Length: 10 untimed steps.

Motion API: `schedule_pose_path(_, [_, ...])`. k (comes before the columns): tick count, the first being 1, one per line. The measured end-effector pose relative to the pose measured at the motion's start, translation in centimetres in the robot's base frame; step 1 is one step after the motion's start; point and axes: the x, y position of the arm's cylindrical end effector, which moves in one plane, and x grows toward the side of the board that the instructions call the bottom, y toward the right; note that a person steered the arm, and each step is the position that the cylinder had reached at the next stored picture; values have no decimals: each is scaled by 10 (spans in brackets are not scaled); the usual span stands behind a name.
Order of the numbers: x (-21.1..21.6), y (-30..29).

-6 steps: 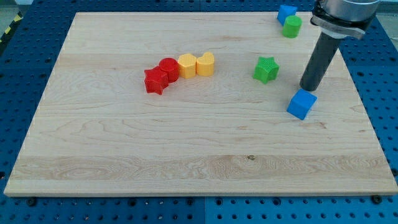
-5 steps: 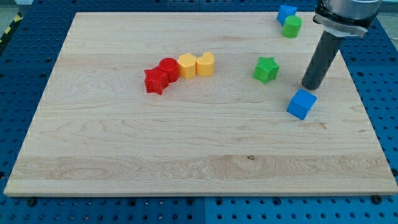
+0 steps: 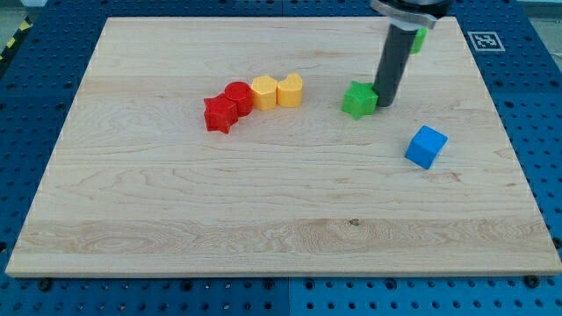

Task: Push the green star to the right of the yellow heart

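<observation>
The green star lies on the wooden board, right of centre near the view's top. My tip touches the star's right side. The yellow heart lies to the star's left, with a gap of bare board between them. The heart is the right end of a touching row: a yellow hexagon-like block, a red round block and a red star.
A blue cube lies to the lower right of my tip. A green block shows partly behind the rod at the view's top; what else lies there is hidden.
My tip has moved left from beside the blue cube to the green star's right side. The star has slid a little to the left, toward the yellow heart.
</observation>
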Motion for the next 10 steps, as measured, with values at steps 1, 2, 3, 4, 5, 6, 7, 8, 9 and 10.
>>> schedule_pose_path(1, [2,-2])
schedule_pose_path(2, [9,-2])
schedule_pose_path(3, [17,-3])
schedule_pose_path(4, [27,-6])
schedule_pose_path(5, [30,-16])
schedule_pose_path(6, [30,-38])
schedule_pose_path(7, [30,-55])
schedule_pose_path(8, [30,-62])
schedule_pose_path(9, [18,-57])
schedule_pose_path(10, [8,-37])
